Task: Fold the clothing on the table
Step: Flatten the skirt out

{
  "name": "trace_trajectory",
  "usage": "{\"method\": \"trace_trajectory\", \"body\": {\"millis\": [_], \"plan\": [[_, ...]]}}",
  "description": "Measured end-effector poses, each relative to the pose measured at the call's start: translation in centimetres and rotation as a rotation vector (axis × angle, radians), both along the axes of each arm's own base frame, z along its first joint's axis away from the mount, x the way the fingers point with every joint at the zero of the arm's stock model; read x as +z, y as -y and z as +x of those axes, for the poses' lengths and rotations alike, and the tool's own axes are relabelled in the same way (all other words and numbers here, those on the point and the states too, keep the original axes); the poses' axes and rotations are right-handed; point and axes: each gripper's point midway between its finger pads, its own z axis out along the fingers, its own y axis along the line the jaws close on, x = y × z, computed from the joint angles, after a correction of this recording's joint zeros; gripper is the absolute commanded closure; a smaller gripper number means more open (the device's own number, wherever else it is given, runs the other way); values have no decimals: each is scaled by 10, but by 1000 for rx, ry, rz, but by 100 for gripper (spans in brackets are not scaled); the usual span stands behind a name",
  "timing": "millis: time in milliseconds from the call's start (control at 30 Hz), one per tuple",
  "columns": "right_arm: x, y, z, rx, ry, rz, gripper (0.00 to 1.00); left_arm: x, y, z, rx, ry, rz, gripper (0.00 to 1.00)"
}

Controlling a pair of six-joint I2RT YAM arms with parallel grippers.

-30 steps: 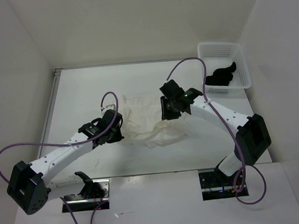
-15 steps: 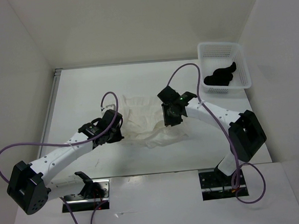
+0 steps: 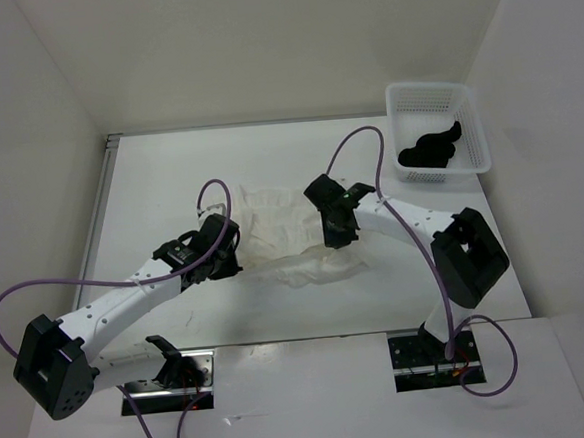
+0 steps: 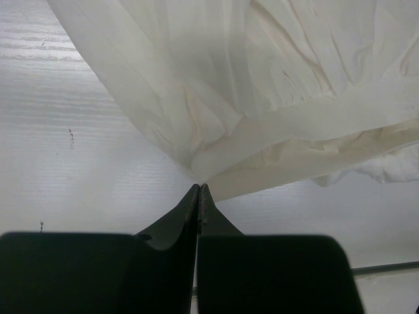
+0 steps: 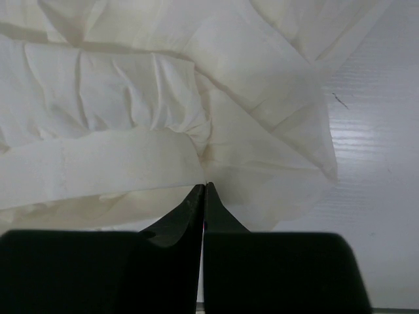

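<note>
A white garment [image 3: 277,215], thin and wrinkled, lies crumpled in the middle of the white desk [image 3: 169,177], spread between the two arms in the overhead view. The left fingers [image 3: 221,250] sit at its left edge, a little below centre of the frame, and the right fingers [image 3: 335,226] come down on its right part, just right of centre.

In the left wrist view the two black fingers are pressed flat together with no gap, and their tips meet a corner of the fabric at the middle of the frame. The cloth rises from that pinched point and fans out to the upper right, with bare desk showing at the left.

In the right wrist view the fingers are likewise clenched. Their tips close on the edge of a gathered band of the garment at the centre of the frame, and bare desk shows at the right.

At the upper right of the overhead view a white mesh basket [image 3: 470,116] stands on the desk, well apart from the garment, with a small black cloth item [image 3: 430,149] inside it.
</note>
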Motion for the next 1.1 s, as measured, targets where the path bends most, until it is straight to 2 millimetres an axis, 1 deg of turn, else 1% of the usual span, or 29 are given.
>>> {"method": "trace_trajectory", "body": {"millis": [133,233,333,433,500,600,667,700,767,867,933,1033,1100], "plan": [[-4,7,1,-19,17,-33,100,1,1,1,0,4,-5,100],[-1,12,3,-31,40,-50,100,1,1,1,2,5,-5,100],[12,15,2,-35,68,-44,100,1,1,1,4,5,-4,100],[37,14,-1,-30,119,3,100,7,-1,-1,4,15,-12,100],[56,11,-6,-20,156,47,100,22,-2,-2,0,41,-32,100],[79,5,-22,23,183,99,100,64,4,1,-14,117,-110,100],[90,-2,-37,70,179,120,100,89,8,1,-30,166,-167,100],[93,-7,-45,98,169,127,100,98,10,-1,-39,182,-190,100],[96,-18,-61,156,142,147,100,108,12,-6,-63,194,-217,100],[96,-30,-82,226,95,177,100,106,13,-14,-95,170,-223,100],[96,-32,-88,243,81,186,100,96,16,-14,-106,139,-216,100],[94,-30,-84,235,79,172,100,70,22,-11,-113,61,-182,100],[86,-27,-74,217,70,143,100,50,26,-1,-119,11,-139,100]]}}
